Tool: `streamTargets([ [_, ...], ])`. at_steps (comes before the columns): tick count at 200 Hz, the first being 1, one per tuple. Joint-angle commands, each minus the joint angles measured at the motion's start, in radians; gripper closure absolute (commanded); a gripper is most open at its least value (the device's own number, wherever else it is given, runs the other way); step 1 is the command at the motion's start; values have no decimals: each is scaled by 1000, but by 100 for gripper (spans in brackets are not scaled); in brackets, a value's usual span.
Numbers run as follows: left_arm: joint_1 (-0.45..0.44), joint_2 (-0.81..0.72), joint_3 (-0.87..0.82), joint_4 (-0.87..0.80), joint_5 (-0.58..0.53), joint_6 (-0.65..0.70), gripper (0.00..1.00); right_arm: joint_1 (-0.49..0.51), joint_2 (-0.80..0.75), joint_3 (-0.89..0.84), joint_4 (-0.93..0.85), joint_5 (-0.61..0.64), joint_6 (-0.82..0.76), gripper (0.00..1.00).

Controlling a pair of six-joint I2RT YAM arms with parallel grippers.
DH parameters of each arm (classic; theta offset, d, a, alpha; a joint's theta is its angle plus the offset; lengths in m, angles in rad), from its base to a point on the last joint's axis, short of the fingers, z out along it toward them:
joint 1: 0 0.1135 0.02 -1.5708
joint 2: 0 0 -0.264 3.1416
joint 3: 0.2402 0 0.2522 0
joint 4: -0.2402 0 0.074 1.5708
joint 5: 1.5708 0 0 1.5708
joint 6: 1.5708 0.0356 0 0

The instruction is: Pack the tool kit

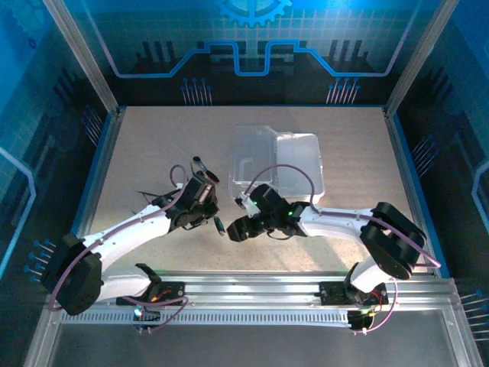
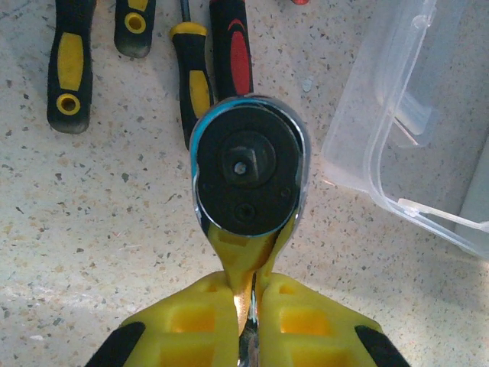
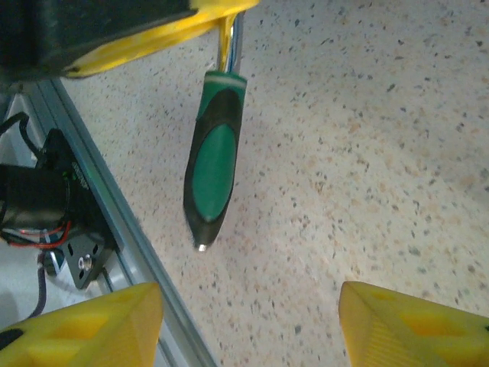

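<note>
Left wrist view: the wrench point(image 2: 248, 172) sits clamped between the fingers of the left gripper point(image 2: 250, 289), with its head at 12 o'clock of them. Four tool handles point(image 2: 69, 69) lie on the table point(image 2: 92, 229) from 10 to 12 o'clock of the head. The case point(image 2: 397, 130) lies at 2 o'clock.

Right wrist view: the wrench hangs at 11 o'clock of the right gripper point(image 3: 250, 294). The rail point(image 3: 130, 245) runs at 9 o'clock.

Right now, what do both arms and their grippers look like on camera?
The left arm and right arm have white links with chunky black joint housings. A purple cable loops along each arm. The left gripper and right gripper have bright yellow moulded fingers with recessed pockets.
</note>
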Motion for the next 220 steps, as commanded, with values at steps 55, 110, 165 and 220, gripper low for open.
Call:
streamTargets([
  [55, 15, -73, -8, 28, 31, -6, 100, 11, 113, 99, 146, -64, 70, 39],
  [110, 15, -87, -53, 89, 57, -48, 100, 11, 165, 132, 173, -88, 107, 53],
  [165, 19, -123, -66, 95, 48, -47, 100, 11, 171, 142, 172, -82, 116, 82],
  [220, 37, -166, -108, 127, 48, -59, 100, 12, 167, 136, 192, -85, 130, 88],
])
